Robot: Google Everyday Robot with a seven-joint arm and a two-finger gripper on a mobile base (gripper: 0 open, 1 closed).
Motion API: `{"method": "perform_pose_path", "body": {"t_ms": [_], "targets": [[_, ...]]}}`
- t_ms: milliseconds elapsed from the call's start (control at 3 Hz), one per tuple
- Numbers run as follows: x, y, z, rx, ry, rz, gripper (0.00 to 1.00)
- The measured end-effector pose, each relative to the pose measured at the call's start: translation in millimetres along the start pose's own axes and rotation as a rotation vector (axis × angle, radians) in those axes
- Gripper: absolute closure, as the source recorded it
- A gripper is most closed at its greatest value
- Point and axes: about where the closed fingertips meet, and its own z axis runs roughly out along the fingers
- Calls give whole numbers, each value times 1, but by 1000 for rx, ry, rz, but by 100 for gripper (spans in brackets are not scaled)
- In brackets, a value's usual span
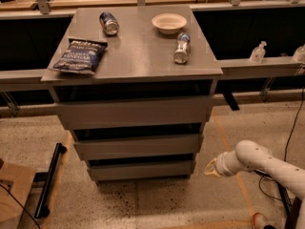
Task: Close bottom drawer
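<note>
One yellow-tipped gripper [213, 167] is held just beside the right end of the flat grey handle-less bottom drawer [140, 170], below the front right corner of the grey counter [138, 51], presumably for pushing; it is shut.

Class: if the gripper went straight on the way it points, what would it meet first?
Likely the floor; the gripper, low to the right of the cabinet, points mostly down. Depth is unclear.
</note>
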Motion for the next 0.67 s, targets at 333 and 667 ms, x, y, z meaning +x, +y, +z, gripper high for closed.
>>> {"method": "perform_pose_path", "body": {"t_ms": [333, 667], "targets": [[-17, -11, -82, 59, 76, -82, 100], [-34, -1, -166, 147, 138, -114, 100]]}}
